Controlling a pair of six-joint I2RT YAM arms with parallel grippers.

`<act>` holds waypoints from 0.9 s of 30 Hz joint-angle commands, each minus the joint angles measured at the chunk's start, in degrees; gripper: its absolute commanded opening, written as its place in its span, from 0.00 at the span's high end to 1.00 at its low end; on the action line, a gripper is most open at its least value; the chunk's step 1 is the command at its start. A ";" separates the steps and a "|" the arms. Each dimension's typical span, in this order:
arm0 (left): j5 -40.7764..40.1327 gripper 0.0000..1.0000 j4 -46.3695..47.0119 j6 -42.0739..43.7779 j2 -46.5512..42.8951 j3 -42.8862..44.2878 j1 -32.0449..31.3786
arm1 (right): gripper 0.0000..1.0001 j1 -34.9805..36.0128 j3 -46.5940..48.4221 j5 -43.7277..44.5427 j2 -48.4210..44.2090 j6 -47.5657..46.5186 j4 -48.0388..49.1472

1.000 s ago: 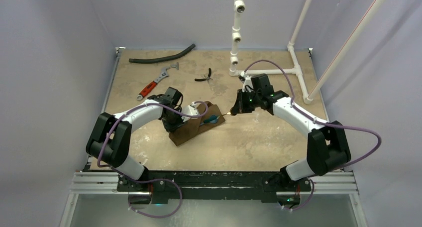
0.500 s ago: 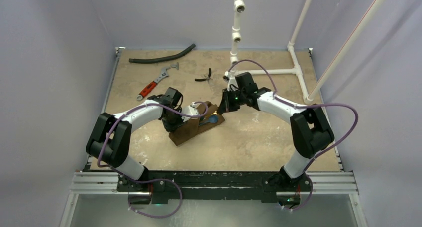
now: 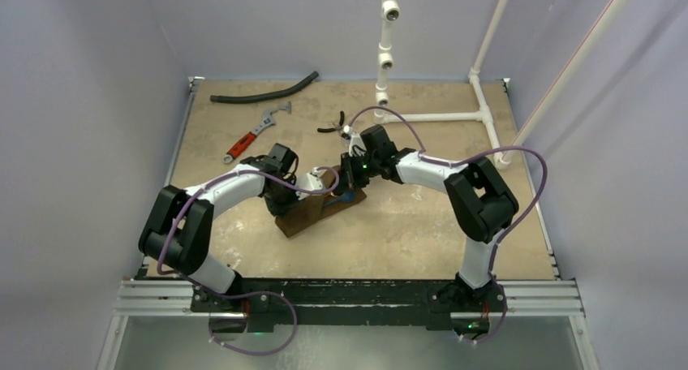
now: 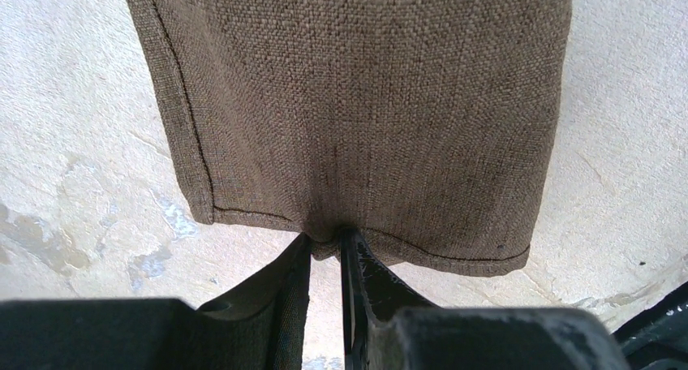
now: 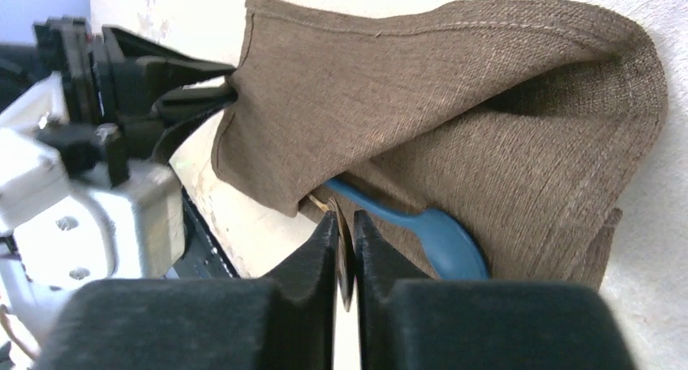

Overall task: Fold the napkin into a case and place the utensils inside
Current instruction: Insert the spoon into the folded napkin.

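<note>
Right pincer (image 5: pixel 345 221) swung to napkin (image 5: pixel 454 102), pinching thin utensil (image 5: pixel 346 273); left pincer (image 4: pixel 326 242) nips hem.

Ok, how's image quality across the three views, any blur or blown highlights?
Top external: even soft light, faint shadows, fine detail coarse. Left wrist: napkin weave sharp, left gripper dark and soft. Right wrist: table blown out white, right gripper blurred, thin utensil between its fingers hard to read; blue spoon clear.
</note>
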 commanded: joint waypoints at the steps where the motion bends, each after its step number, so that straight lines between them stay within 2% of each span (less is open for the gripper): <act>1: -0.39 0.82 2.03 1.68 -0.80 -1.47 -0.40 | 0.79 0.85 3.56 1.97 2.98 -0.29 0.37; 5: 0.15 0.79 0.87 1.67 -2.08 -0.72 -0.43 | 0.41 0.88 4.83 6.64 0.26 -0.94 -3.10; 6: 0.33 0.78 0.64 1.67 -2.38 -0.48 -0.38 | 0.34 0.88 5.37 7.45 -0.66 -1.31 -4.40; 9: 0.74 0.74 -0.35 1.67 -2.81 0.43 -0.40 | 0.22 0.79 7.01 9.59 -3.01 -2.13 -8.63; 14: 0.81 0.52 -1.84 0.71 -4.84 2.53 -0.27 | 0.02 0.67 9.36 16.41 -7.31 -4.05 -14.48; 16: 0.55 0.42 -3.31 0.18 -5.37 4.53 -0.24 | 0.02 -0.03 10.14 18.35 -8.47 -5.33 -16.81; 17: 0.44 0.27 -4.49 -0.17 -5.63 6.19 -0.19 | 0.02 -0.73 10.26 19.24 -9.22 -5.77 -17.57; 18: 0.47 0.16 -5.82 -0.33 -6.00 7.88 -0.06 | 0.02 -1.54 10.18 20.32 -10.26 -6.12 -18.00; 21: 2.34 0.10 -8.70 -1.74 -7.40 13.68 1.08 | 0.02 -3.29 8.71 29.76 -15.37 -7.97 -16.50; 23: 5.42 0.08 -7.96 -3.75 -8.29 16.01 3.18 | 0.02 -4.86 2.73 38.68 -20.76 -7.57 -10.49; 25: 7.51 0.07 -2.59 -8.52 -9.47 14.89 6.21 | 0.02 -7.50 -5.42 50.53 -26.63 -5.56 -2.69; 26: 8.76 0.06 0.98 -10.16 -10.29 13.05 7.84 | 0.02 -9.02 -11.31 57.12 -29.59 -6.42 4.55; 27: 8.94 0.06 5.33 -12.35 -11.27 10.29 9.56 | 0.02 -10.71 -17.97 59.35 -32.48 -9.47 13.59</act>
